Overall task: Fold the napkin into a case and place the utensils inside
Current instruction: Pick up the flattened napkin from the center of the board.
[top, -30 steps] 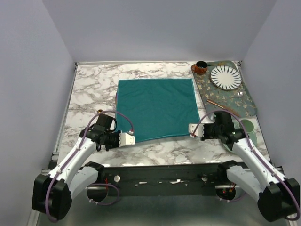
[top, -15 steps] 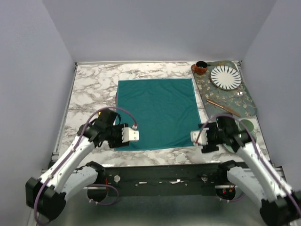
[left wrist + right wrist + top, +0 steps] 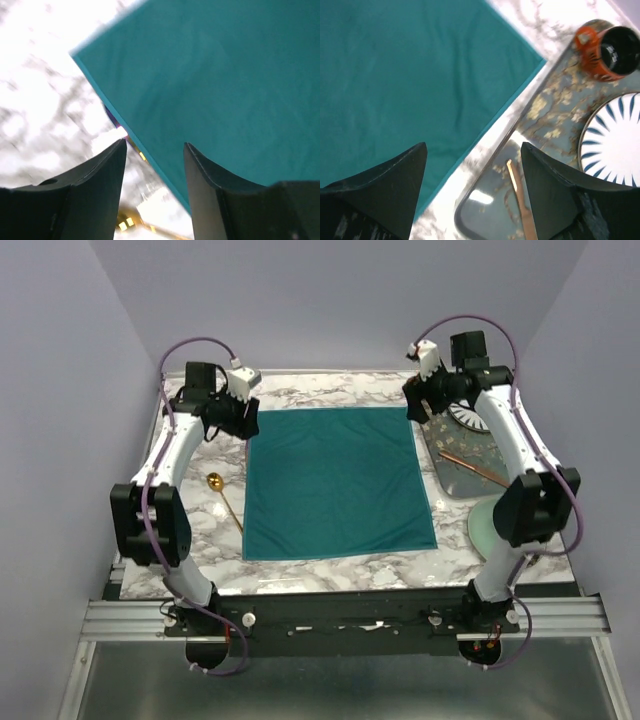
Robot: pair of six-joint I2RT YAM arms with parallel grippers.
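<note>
The left end effector and right end effector, spread and empty, have swung to the napkin's far corners; folding can begin.

The top view has even light, is sharp, and shows only faint soft shadows. In the left wrist view the table burns out to white and is smeared by blur. The right wrist view is slightly soft, with glare on the tray; the fingers are dark.

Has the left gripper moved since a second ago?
Yes. The left gripper has swung from the teal napkin's near left corner to its far left corner, toward the marble table's far edge.
</note>
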